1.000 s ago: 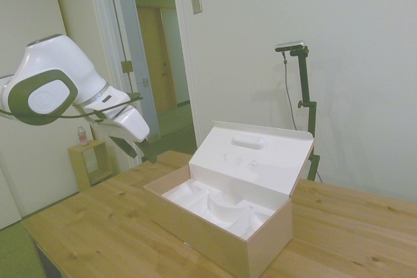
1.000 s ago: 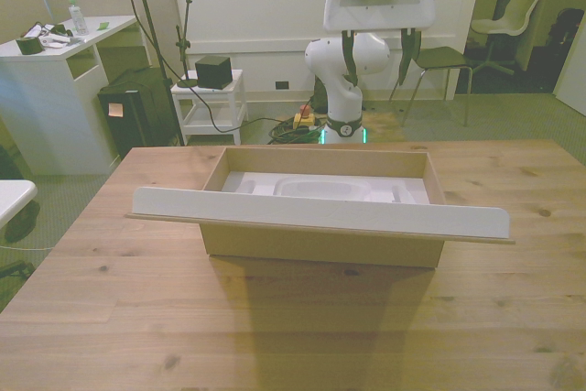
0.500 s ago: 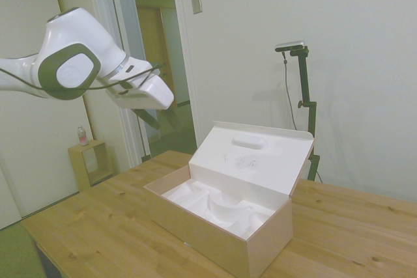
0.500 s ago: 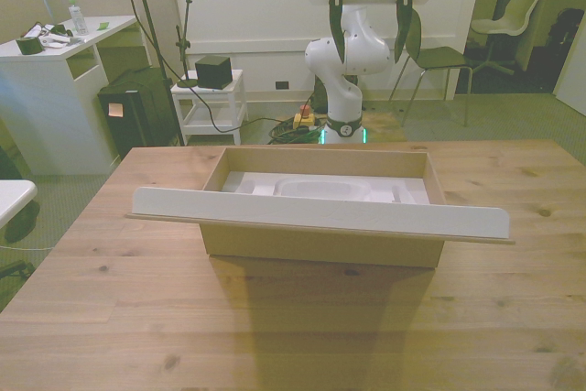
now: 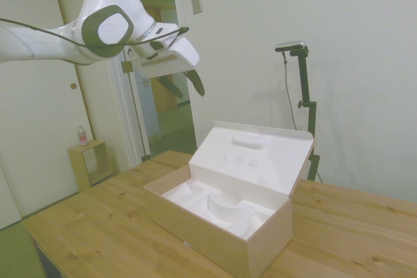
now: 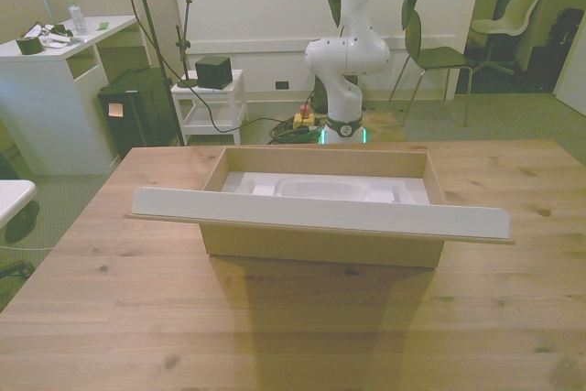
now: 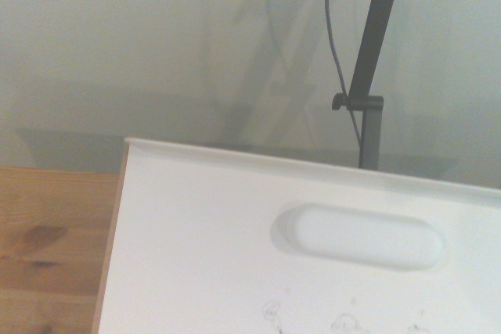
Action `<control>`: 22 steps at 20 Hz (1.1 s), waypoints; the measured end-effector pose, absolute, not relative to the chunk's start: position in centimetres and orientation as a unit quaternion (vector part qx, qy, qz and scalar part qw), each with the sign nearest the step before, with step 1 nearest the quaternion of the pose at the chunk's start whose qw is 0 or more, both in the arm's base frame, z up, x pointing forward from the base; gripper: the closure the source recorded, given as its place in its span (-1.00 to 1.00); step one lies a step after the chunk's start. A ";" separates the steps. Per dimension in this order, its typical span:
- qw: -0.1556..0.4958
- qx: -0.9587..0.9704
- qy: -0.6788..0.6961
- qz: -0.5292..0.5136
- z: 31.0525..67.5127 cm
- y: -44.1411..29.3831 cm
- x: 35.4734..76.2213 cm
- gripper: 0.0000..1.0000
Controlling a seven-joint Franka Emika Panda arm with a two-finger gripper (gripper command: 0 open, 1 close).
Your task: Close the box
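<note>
Hovering my pincer (image 5: 184,83) high, fingers apart and empty, well above the box (image 5: 221,222) at the table's (image 5: 98,226) middle. Its lid (image 5: 251,157) stands open; I should probably get behind its far top edge, then push down evenly.

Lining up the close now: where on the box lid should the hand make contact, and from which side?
Take the lid at its free top edge, near the middle above the oval bump. It stands tilted back from the box, hinged low, so come over from behind it. The hand is open, high above.
</note>
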State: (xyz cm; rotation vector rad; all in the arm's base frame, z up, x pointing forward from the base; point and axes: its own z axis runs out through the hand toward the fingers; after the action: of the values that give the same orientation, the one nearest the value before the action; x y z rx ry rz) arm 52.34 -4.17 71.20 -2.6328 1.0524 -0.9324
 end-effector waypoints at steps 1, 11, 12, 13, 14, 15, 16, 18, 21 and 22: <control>0.076 -0.880 0.351 -0.310 71.5 -4.3 53.2 -1.00; 0.067 -0.880 0.343 -0.321 72.2 -7.0 60.8 -1.00; 0.068 -0.880 0.343 -0.321 72.1 -7.0 61.5 -1.00; 0.068 -0.880 0.343 -0.322 71.8 -7.1 62.2 -1.00; 0.070 -0.880 0.343 -0.321 71.5 -7.2 63.1 -1.00; 0.071 -0.881 0.342 -0.321 71.1 -7.4 63.9 -1.00; 0.070 -0.881 0.341 -0.321 70.7 -7.5 64.8 -1.00; 0.070 -0.881 0.340 -0.321 69.9 -7.6 66.4 -1.00; 0.073 -0.881 0.338 -0.323 68.8 -7.5 68.7 -1.00; 0.074 -0.881 0.338 -0.322 68.2 -7.5 69.6 -1.00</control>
State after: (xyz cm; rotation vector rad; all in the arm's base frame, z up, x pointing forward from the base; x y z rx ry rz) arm 69.55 -7.47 68.22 -2.6451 1.0130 -0.9678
